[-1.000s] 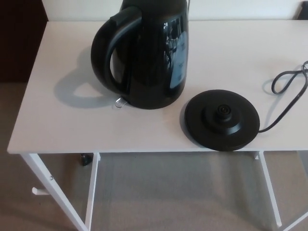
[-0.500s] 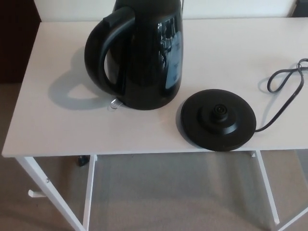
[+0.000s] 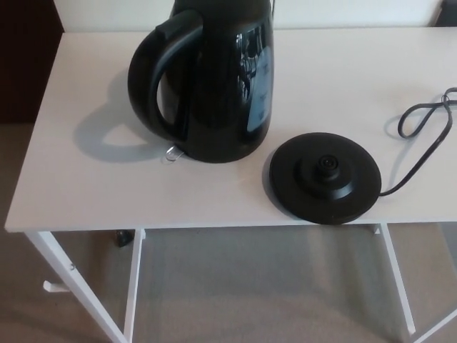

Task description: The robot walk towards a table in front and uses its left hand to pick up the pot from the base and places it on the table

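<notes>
Pot point(image 3: 214, 78) stood upright on the white counter point(image 3: 86, 186) just beside its empty base point(image 3: 325, 177), unmoved in the past second as only the view shifted, no fingers in sight to judge, placement seemingly complete.

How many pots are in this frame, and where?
1. The black pot stands on the white table, just left of the round base and not on it. The frame edge cuts off its top. Nothing in view could hide another.
</notes>
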`<state>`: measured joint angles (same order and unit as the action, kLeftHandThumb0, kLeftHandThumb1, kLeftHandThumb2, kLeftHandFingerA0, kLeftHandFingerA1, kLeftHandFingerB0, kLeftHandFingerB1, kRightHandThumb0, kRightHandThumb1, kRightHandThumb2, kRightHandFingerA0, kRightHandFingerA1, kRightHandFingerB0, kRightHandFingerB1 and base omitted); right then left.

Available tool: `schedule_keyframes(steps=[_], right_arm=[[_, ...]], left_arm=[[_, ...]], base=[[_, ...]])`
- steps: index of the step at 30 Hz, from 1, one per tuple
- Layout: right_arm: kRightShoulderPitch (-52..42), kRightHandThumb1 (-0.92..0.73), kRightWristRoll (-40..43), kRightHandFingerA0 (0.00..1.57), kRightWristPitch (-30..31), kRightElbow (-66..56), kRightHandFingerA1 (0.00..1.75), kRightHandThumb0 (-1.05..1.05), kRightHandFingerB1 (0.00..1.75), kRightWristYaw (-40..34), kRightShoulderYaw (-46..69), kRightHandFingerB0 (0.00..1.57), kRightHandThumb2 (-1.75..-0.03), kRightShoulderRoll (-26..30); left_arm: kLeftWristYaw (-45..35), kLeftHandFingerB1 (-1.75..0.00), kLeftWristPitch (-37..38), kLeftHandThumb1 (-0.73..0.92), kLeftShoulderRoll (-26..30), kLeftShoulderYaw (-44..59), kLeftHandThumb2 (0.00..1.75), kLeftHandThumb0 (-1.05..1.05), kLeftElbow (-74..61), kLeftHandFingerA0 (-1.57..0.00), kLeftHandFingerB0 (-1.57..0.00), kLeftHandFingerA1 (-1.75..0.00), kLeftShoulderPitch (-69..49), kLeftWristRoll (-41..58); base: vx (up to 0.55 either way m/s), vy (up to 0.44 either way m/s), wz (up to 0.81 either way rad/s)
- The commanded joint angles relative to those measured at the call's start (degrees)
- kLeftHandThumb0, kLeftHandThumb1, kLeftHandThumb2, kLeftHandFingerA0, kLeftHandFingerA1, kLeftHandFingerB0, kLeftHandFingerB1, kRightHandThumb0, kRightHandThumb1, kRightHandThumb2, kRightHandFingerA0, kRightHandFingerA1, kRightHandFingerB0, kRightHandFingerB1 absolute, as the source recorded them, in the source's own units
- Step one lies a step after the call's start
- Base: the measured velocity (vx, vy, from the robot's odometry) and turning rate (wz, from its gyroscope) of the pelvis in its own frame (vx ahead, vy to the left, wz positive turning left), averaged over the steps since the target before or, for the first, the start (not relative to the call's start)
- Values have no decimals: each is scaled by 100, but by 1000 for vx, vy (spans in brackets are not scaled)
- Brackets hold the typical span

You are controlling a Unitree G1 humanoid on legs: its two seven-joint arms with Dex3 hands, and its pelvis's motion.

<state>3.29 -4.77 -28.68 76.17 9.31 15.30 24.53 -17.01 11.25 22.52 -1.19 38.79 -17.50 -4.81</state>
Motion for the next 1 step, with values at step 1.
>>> schedule_keyframes(steps=[1], right_arm=[[24, 21, 408, 98, 86, -11, 88, -28, 85, -85, 299, 91, -66, -90]], left_arm=[[181, -11, 484, 65, 113, -2, 63, -66, 100, 0, 0, -21, 0, -162]], base=[[0, 0, 0]])
